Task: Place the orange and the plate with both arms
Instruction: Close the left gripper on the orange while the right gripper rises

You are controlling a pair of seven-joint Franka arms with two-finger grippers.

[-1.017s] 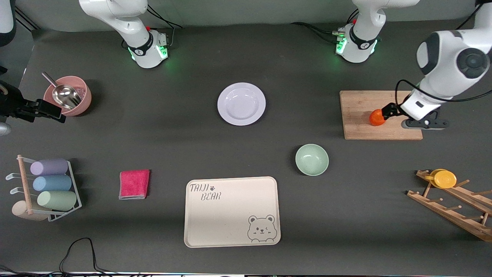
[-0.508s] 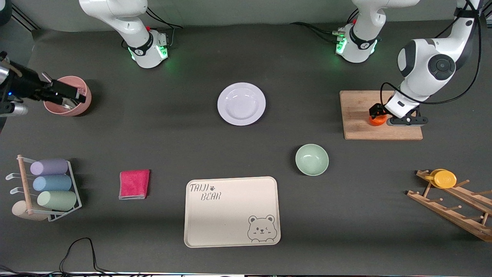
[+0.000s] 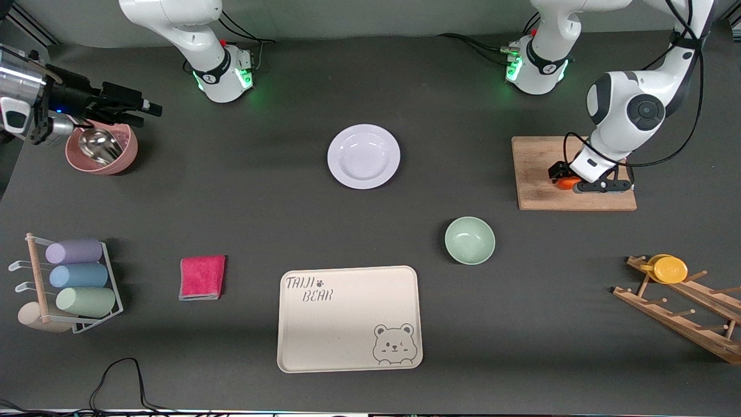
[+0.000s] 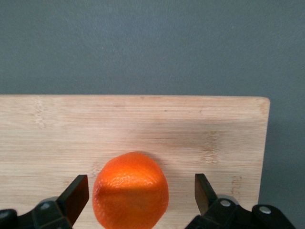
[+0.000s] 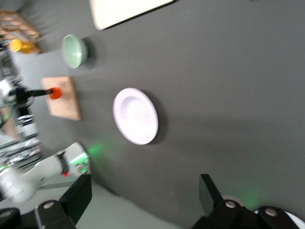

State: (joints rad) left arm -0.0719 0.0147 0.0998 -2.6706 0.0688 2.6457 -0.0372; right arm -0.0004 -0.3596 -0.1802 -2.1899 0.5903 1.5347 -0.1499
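Note:
The orange (image 3: 568,183) sits on a wooden cutting board (image 3: 538,174) at the left arm's end of the table. My left gripper (image 3: 562,176) is low over it and hides most of it. In the left wrist view the orange (image 4: 131,188) lies between the gripper's (image 4: 141,190) open fingers, a gap on each side. The plate (image 3: 363,156), white with a lavender tint, lies bare at the table's middle; it also shows in the right wrist view (image 5: 136,116). My right gripper (image 3: 145,108) is open and empty in the air over the pink bowl (image 3: 118,159).
The pink bowl holds a metal scoop (image 3: 95,143). A pale green bowl (image 3: 469,240) and a cream bear tray (image 3: 349,347) lie nearer the camera. A pink cloth (image 3: 202,277), a cup rack (image 3: 69,284) and a wooden rack with a yellow dish (image 3: 670,269) stand at the sides.
My left gripper has come down around the orange, covering most of it. My right gripper has swung from beside the pink bowl to over it, toward the table's middle.

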